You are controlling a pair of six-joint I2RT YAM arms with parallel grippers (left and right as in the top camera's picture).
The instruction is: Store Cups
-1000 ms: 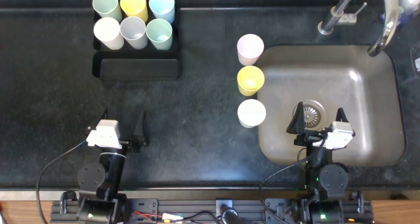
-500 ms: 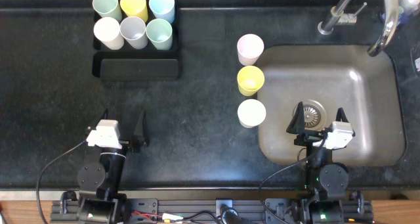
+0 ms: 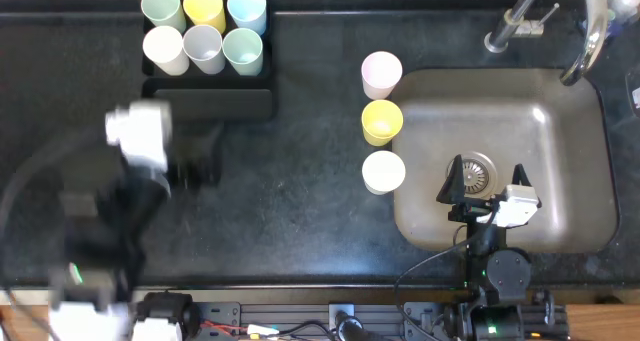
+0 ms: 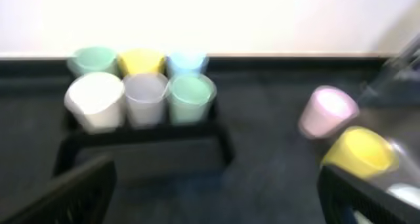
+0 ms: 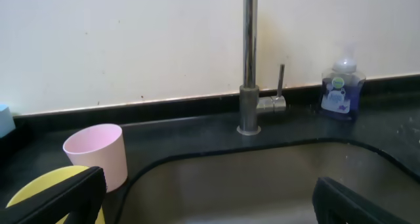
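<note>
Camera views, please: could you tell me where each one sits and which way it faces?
Top view: fixed overhead, looking down on the countertop and sink; both arms show.
Left wrist view: on the left arm, facing the cup tray; left gripper open.
Right wrist view: on the right arm, facing the faucet; right gripper open.
Shared: both wrist views show the pink cup.

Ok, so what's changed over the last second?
The left gripper swung up from its resting spot toward the rack, open and holding nothing. The right gripper stayed open over the sink. The pink cup, yellow cup and white cup beside the sink have not moved.
</note>
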